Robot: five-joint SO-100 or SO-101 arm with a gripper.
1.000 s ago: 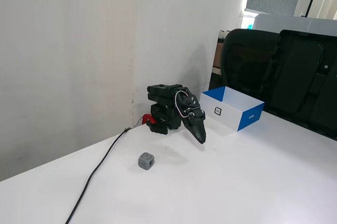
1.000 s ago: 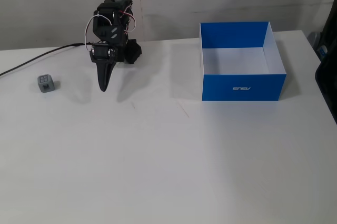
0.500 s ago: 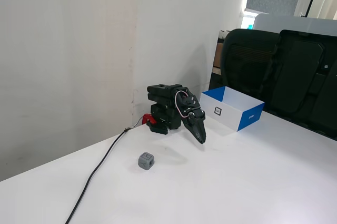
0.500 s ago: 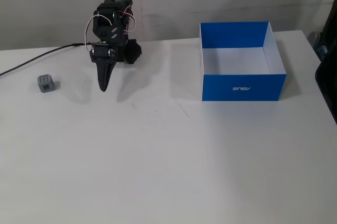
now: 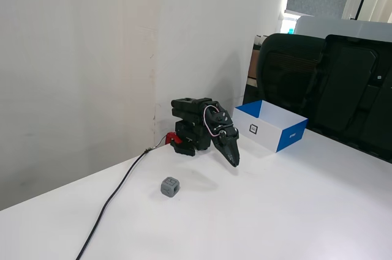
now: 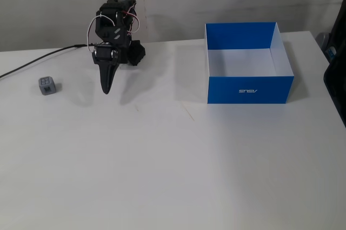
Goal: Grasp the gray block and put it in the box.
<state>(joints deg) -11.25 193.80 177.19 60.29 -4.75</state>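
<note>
On the white table (image 6: pixel 173 176), nearest in a fixed view, the gray block (image 5: pixel 170 186) sits alone. Behind it the folded arm points its gripper (image 5: pixel 234 162) downward, fingers together, holding nothing. Farthest, the box (image 5: pixel 271 126) stands partly before black chairs (image 5: pixel 324 82); its interior is mostly hidden there.
</note>
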